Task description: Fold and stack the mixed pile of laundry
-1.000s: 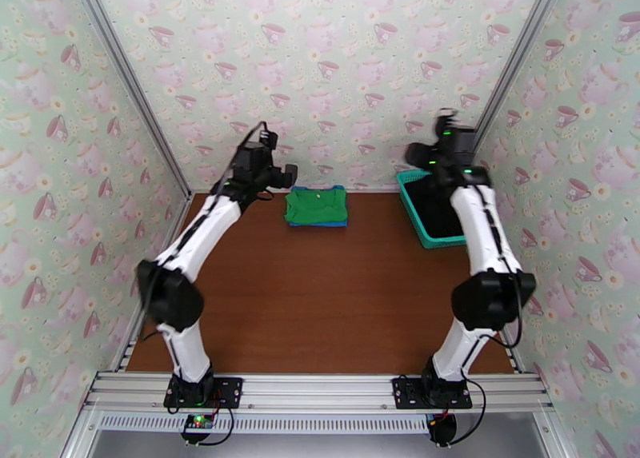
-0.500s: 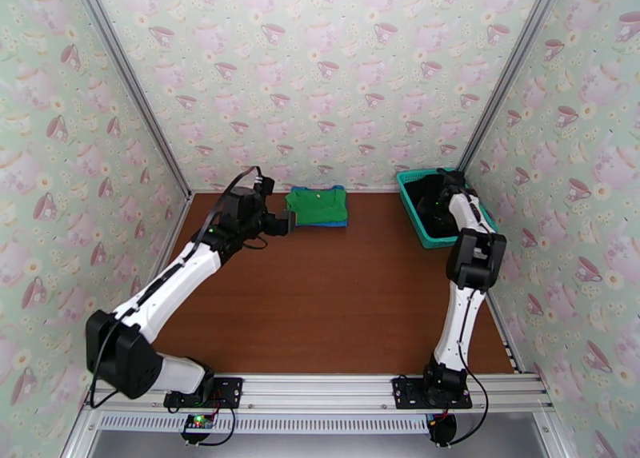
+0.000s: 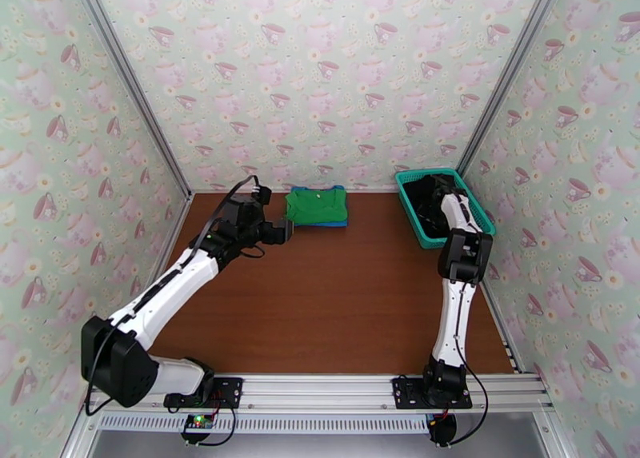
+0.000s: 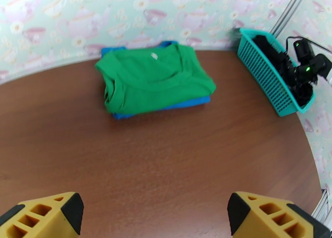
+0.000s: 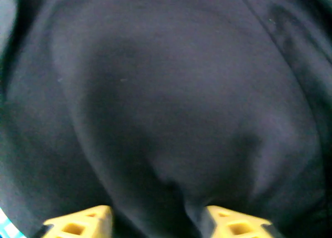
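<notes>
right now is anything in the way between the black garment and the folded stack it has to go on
Only the wall of the teal basket: the black garment lies inside it and must clear the rim. Nothing visible lies on the tabletop between the basket and the folded green shirt.

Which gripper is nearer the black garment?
Right. The right gripper is down in the teal basket, against the black garment; the left gripper hovers near the green shirt.
</notes>
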